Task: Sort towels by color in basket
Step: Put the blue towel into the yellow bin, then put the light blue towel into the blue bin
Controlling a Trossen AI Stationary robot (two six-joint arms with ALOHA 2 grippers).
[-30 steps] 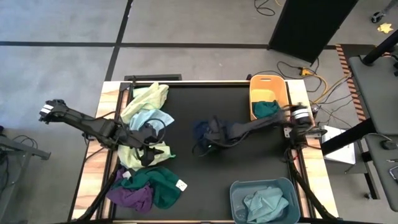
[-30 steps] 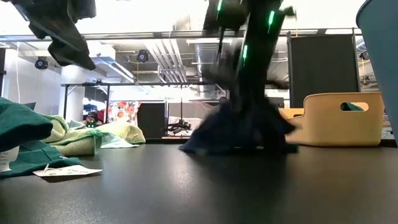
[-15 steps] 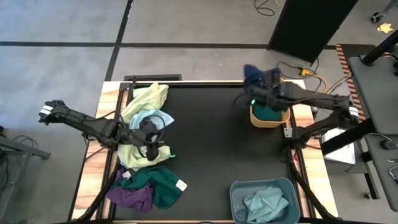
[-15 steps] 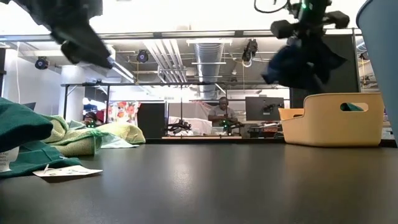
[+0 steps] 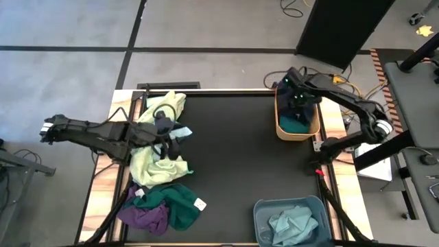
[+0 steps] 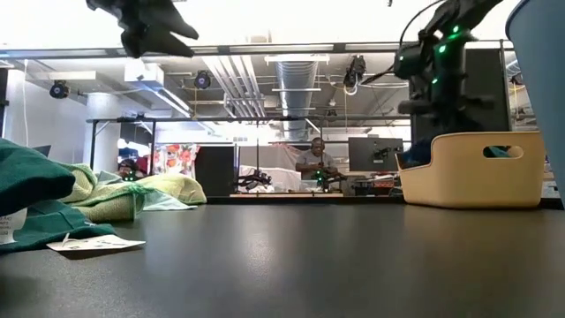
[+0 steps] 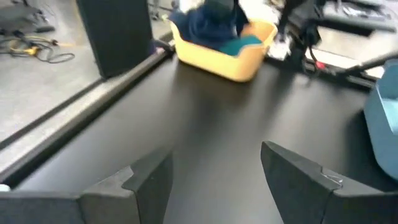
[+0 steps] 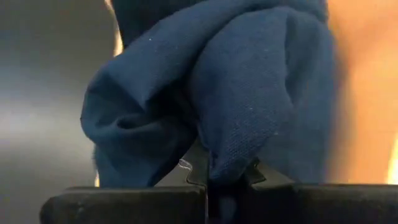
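The right claw (image 5: 296,98) hangs over the yellow basket (image 5: 281,127), pinched tight on a navy towel (image 8: 211,93) that bunches around its fingers (a teal towel (image 5: 300,125) already lies in the basket just beneath). The left claw (image 7: 214,171), fingers spread apart and holding nothing, hovers above the pile of pale green and light blue towels (image 5: 159,147) on the tabletop (image 5: 233,165).

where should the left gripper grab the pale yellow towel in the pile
Take a raised fold near the middle of the pale yellow towel, coming straight down from above. It lies crumpled with puffy ridges, so the open left gripper hovering over the pile can probably pinch one. Avoid its near edge, which runs beside the teal towel.
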